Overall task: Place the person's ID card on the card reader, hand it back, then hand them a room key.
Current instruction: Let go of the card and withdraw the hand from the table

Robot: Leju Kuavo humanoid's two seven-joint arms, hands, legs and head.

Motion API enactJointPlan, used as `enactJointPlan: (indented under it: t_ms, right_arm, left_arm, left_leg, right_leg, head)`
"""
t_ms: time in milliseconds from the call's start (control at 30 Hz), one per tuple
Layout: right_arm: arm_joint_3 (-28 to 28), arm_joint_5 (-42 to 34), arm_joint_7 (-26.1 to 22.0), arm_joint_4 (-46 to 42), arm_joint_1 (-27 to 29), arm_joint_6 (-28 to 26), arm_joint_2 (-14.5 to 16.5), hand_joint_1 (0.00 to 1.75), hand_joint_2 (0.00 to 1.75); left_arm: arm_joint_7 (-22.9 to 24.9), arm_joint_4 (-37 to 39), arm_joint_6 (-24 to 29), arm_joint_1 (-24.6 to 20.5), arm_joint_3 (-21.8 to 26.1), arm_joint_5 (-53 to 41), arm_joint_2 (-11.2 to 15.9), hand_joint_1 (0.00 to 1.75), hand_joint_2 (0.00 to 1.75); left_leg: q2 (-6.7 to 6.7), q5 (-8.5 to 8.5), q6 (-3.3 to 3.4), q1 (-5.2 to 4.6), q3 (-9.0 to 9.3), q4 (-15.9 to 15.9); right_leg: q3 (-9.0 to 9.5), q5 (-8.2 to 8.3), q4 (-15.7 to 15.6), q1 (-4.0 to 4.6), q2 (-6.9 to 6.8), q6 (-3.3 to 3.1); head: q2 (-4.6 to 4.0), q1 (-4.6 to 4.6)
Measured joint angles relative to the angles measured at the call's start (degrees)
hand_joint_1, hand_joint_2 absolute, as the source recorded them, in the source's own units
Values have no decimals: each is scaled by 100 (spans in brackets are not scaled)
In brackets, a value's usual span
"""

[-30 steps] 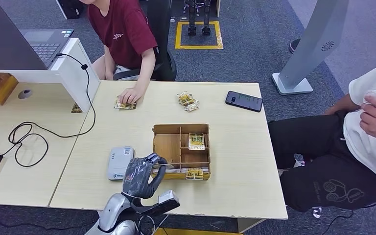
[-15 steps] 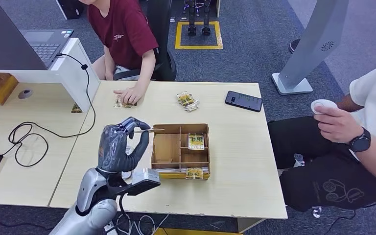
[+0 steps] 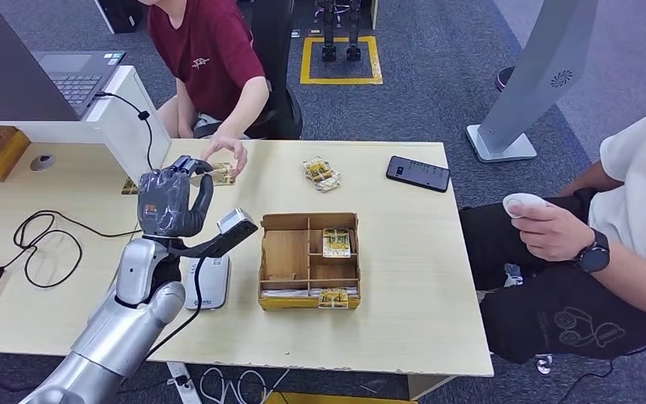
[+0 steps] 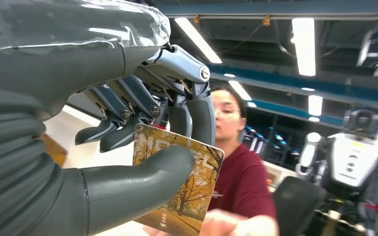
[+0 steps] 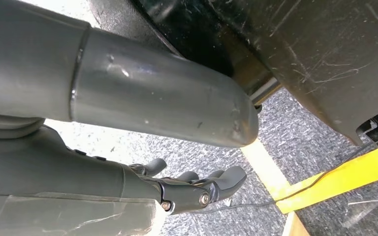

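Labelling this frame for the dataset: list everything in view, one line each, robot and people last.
room key card: 1, golden-brown, pinched in left robot hand
card reader: 1, white, table, left of wooden tray
wooden tray: 1, brown, compartmented, table centre, cards inside
card in tray: 1, yellow-brown, right compartment
loose cards: small pile, yellow-brown, far side of table
phone: 1, black, far right of table
table: 1, light wood
laptop: 1, grey, upper left
cable: 1, black, looped on left desk
person in red shirt: 1, seated across, hand reaching toward key
person in white shirt: 1, right, holding white object
left robot hand: raised over table
right robot hand: hanging above floor, holding nothing
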Motion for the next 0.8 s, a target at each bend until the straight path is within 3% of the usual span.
enactJointPlan:
  t_ms: [467,500,600,633,800]
  right_arm:
    - [12,7,52,-17,-23,24,0,0,0]
    - [12,7,52,-17,-24,24,0,0,0]
    - [12,7,50,-17,-28,24,0,0,0]
    - [12,7,50,-17,-29,24,0,0,0]
    - [12,7,49,-17,-33,24,0,0,0]
  left_arm:
    - [132,456,-4,-66,141,-158,-2,175,175]
    - [132,470,-2,-66,141,-159,-2,146,175]
    - [132,509,7,-66,146,-158,-2,15,175]
    - [132,522,9,-66,149,-158,-1,0,175]
    - [135,589,62,-66,181,-164,-1,0,175]
  left_leg:
    - [0,0,0,0,-1,0]
    - [0,0,0,0,-1,0]
    - [0,0,0,0,-1,0]
    - [0,0,0,0,-1,0]
    - [0,0,0,0,-1,0]
  right_leg:
    - [0,0,0,1,0,0]
    - [0,0,0,1,0,0]
    - [0,0,0,1,0,0]
    - [0,0,0,1,0,0]
    - [0,0,0,1,0,0]
  head:
    - [0,0]
    - [0,0]
    - [0,0]
    - [-1,0]
    - [0,0]
